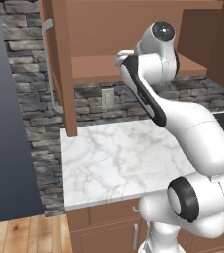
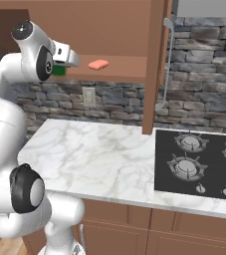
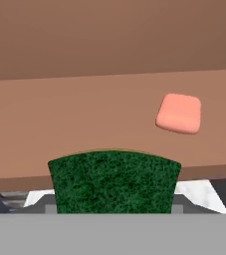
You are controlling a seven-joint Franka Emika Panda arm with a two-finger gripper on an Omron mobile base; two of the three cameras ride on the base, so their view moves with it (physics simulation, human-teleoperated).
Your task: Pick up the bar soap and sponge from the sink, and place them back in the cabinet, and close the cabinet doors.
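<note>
So the dark green scrubby rectangular sponge (image 3: 114,182) is clamped in the robot's two-finger gripper (image 2: 59,69), jaws closed snug on it, held right at the front lip of the plain brown wooden shelf inside the big brown wall cabinet (image 2: 119,30). My guess is it's carried level and just clear of the shelf edge so it can slide in and drop flat without catching. The small salmon-pink rounded bar soap (image 2: 98,64) is already lying on that shelf, a bit farther in and to the right of the sponge, so there's free space on the left for it. Both tall brown panel doors (image 2: 154,64) with long silver bar handles stand wide open, which makes sense since closing comes last. Below is the white marble counter (image 1: 118,158) and a black gas hob (image 2: 199,159) off to the right. No brands, labels or writing I can read anywhere.
</note>
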